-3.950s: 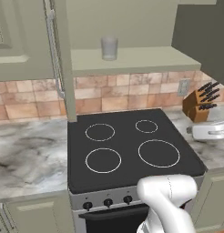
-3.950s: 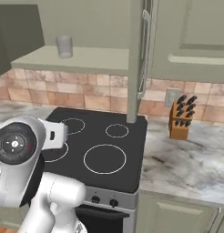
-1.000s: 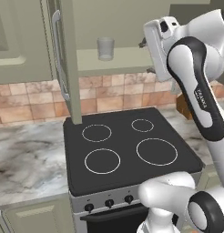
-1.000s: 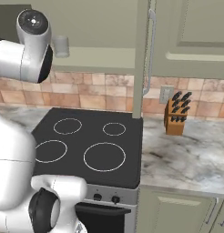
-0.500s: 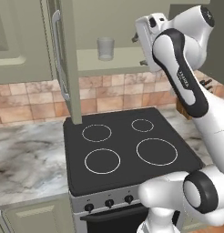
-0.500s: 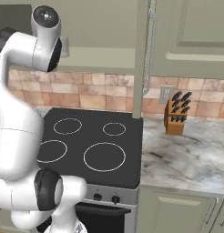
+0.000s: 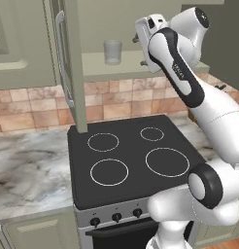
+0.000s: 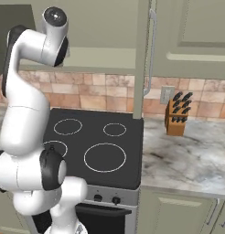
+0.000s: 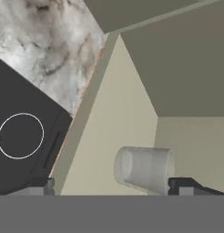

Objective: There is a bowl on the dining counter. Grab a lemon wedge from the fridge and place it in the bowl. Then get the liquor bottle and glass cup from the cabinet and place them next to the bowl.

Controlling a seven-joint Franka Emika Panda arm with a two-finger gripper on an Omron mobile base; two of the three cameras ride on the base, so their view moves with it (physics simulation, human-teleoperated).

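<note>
The glass cup (image 7: 112, 52) stands upright on the pale shelf (image 7: 141, 70) inside the open cabinet (image 7: 75, 73), above the stove (image 7: 126, 160). It is alone on that shelf, toward the left end, just right of the cabinet door that swings out over the stove's left rear corner. The door's long silver handle (image 7: 63, 63) runs down its outer face.

The white arm (image 7: 189, 92) rises from the lower right of the left base view and bends up so that the claw (image 7: 141, 48) sits at shelf height, to the right of the cup and apart from it. In the hand view the claw (image 9: 116, 185) has its fingers spread wide, one dark tip at the lower left and one (image 9: 189, 185) at the lower right, with nothing clamped between them. The cup (image 9: 143, 169) shows there lying sideways because the camera is rolled; it sits between the two tips, closer to the right one, and whether it touches that tip cannot be told.

On the marble counter (image 8: 187, 155) right of the stove, a wooden knife block (image 8: 177, 118) stands against the tiled wall.
</note>
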